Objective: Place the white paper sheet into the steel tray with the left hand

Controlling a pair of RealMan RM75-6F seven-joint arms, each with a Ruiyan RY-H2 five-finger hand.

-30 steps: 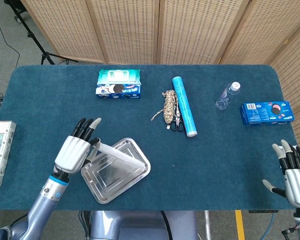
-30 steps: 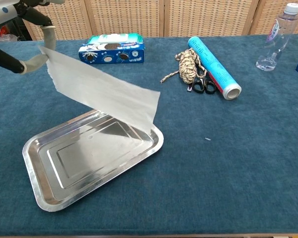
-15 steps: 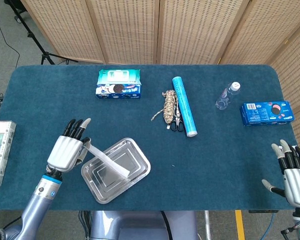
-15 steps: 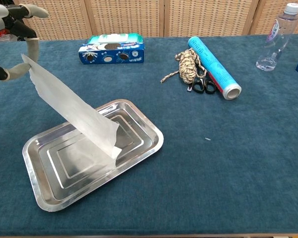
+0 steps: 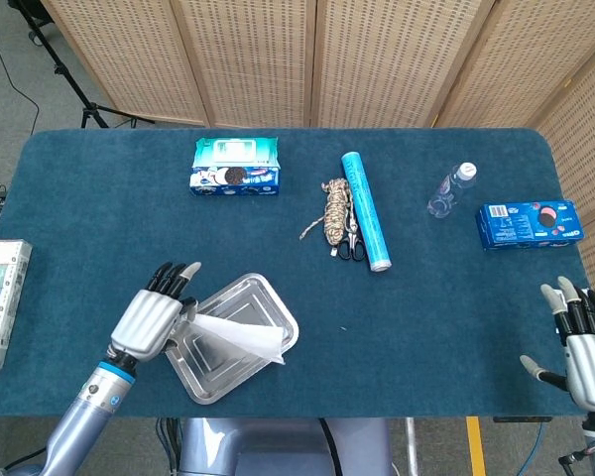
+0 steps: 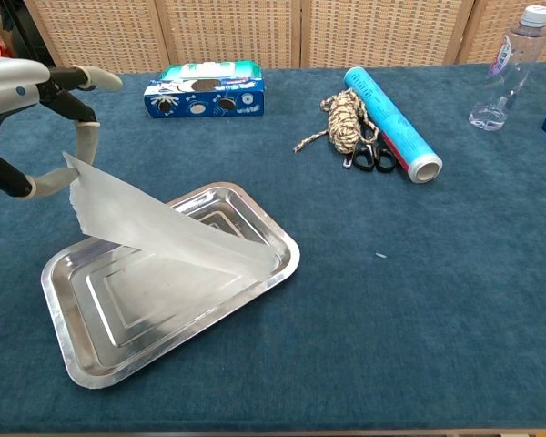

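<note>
Left hand: the grey-and-black left hand (image 5: 157,315) pinches one end of the thin white paper sheet (image 6: 155,229).
Sheet: slopes down across the shiny rectangular steel tray (image 6: 82,364); its far end rests by the tray's 3 o'clock rim.
Tray: near the table's front edge, open blue cloth at 3 o'clock.
Right hand: the right hand (image 5: 582,337) holds nothing, fingers spread, at the front right corner.

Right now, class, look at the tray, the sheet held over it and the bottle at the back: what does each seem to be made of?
Tray: probably polished steel, since it is silvery and mirrors the sheet.
Sheet: thin white paper, perhaps waxed, as it is slightly see-through and sags from the left hand.
Bottle: clear plastic, by its transparent body and white cap.
</note>
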